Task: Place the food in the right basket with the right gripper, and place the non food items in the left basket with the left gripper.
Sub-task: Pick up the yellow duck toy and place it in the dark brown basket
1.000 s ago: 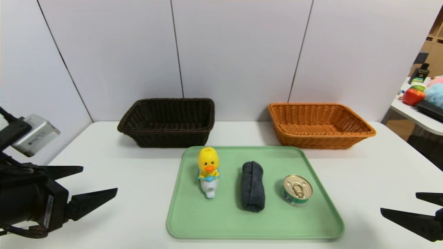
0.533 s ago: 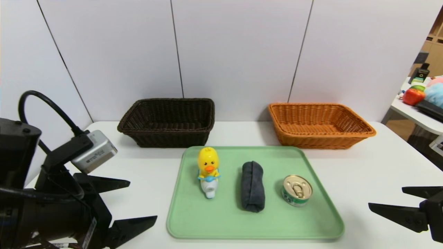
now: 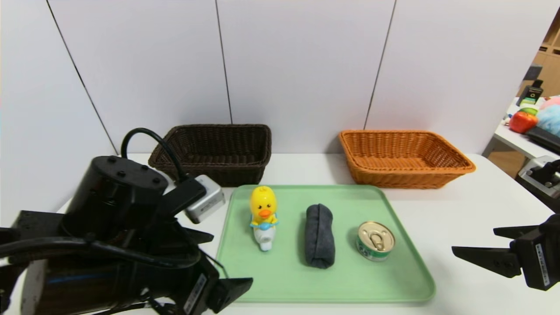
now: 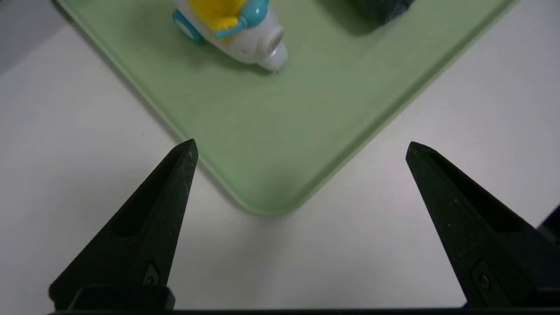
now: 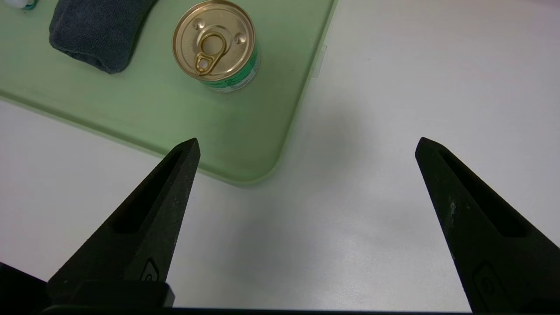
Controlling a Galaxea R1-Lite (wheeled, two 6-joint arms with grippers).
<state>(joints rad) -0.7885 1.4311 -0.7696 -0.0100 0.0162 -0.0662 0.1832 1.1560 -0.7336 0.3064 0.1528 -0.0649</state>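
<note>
At the left side, my left hand is above the near left corner of the green tray, with its fingers wide apart, and it holds nothing. Behind it, on the white bench, stands the dark brown basket, which my arm covers in a small part. Next, on the left part of the tray, I see the yellow duck toy, which sits on a white and blue base, with its orange beak towards me. To the right of the duck lies the dark grey rolled cloth, its one end pointing to my side. After the cloth comes the small can, upright, with gold lid, pull ring and green label. The orange basket stands behind the right part of the tray. Last, my right hand is to the right of the tray, also wide open and with nothing in it.
</note>
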